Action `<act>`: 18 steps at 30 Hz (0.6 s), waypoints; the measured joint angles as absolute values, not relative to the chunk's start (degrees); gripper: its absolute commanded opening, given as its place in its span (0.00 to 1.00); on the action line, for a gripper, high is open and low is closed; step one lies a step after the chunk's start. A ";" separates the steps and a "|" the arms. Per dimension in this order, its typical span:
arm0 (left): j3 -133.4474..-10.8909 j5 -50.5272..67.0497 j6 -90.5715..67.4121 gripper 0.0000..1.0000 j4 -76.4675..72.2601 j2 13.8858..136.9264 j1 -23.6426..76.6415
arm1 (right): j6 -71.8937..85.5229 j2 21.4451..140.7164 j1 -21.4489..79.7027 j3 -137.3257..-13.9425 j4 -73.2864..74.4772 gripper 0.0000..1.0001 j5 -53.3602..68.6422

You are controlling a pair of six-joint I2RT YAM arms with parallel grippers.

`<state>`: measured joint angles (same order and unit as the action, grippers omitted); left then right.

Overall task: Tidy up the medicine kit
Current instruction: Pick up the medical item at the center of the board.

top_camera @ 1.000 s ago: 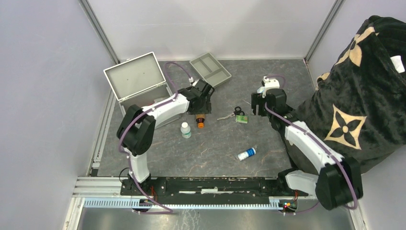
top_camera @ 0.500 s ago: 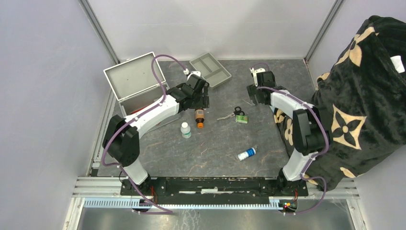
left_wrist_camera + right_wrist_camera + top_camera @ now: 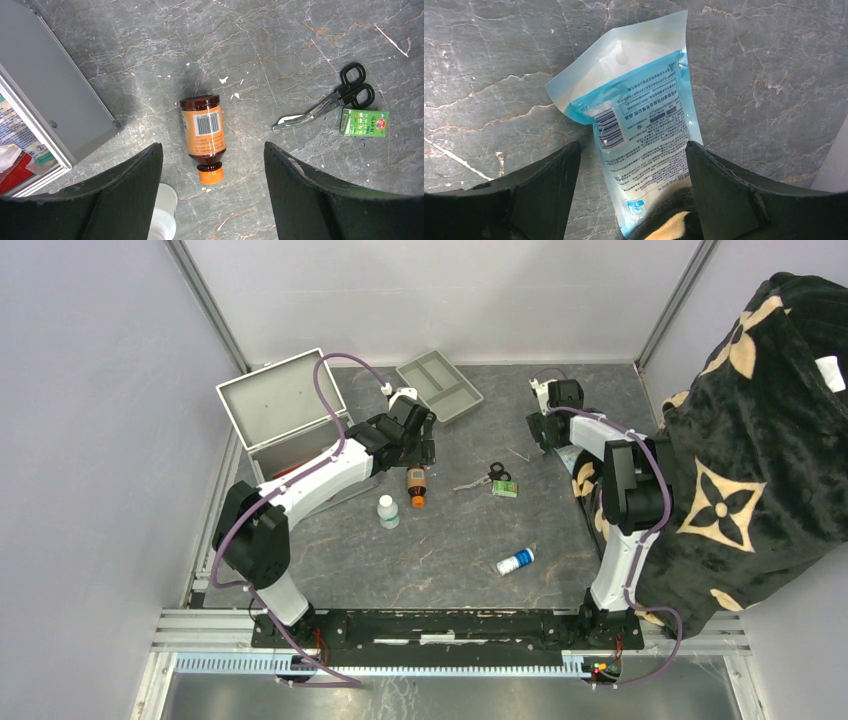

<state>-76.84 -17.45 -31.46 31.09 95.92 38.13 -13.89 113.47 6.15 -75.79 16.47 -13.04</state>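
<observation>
- The black plush blanket (image 3: 760, 440) bulks over the table's right edge. In the right wrist view a fold of it lies on one end of the blue pouch (image 3: 644, 125).
- The medicine kit (image 3: 300, 445) stands at the table's far left corner, lid thrown back, packets inside. It looks rigid, metal and probably heavy with slick walls. It is better loaded from above than lifted; otherwise grip the lid rim.
- The left gripper (image 3: 422, 452) hovers wide open and empty, just right of the kit.
- The right gripper (image 3: 631, 150) hangs wide open and empty over the pouch.
- A divided grey tray (image 3: 438, 387) sits at the far edge.
- The pouch looks soft and flat, and the blanket may snag it.
- An amber bottle (image 3: 204, 135) lies on its side under the left gripper, with a white bottle (image 3: 388, 510) just beside it.
- Scissors (image 3: 330, 102) lie just beside a green box (image 3: 364, 123).
</observation>
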 measured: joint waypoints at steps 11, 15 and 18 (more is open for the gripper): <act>-76.84 -17.96 -31.44 0.80 31.09 95.92 38.11 | -15.44 116.03 5.91 -78.00 15.55 0.35 -13.21; -76.79 -17.96 -31.44 0.79 31.03 95.92 37.98 | -15.18 115.87 5.82 -77.80 14.87 0.14 -13.15; -76.49 -17.98 -31.44 0.79 30.39 95.92 37.93 | -15.05 114.72 5.72 -76.64 13.47 0.00 -12.53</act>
